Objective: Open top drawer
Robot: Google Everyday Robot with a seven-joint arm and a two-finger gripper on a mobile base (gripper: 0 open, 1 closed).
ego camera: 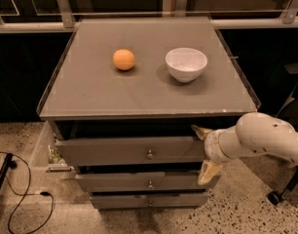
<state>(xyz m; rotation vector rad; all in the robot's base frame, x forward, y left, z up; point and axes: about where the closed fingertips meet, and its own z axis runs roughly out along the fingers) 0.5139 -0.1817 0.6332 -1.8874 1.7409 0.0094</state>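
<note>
The gripper sits at the right end of the top drawer, fingers spread above and below its front panel, so that side's taken. The knob and the panel's left half are reachable. The worktop edge overhangs close above; the orange and bowl sit well back.

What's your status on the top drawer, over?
Gripper open, straddling the right end of the top drawer front. Knob untouched. Orange and bowl up on the cabinet top, nothing blocking the pull.
</note>
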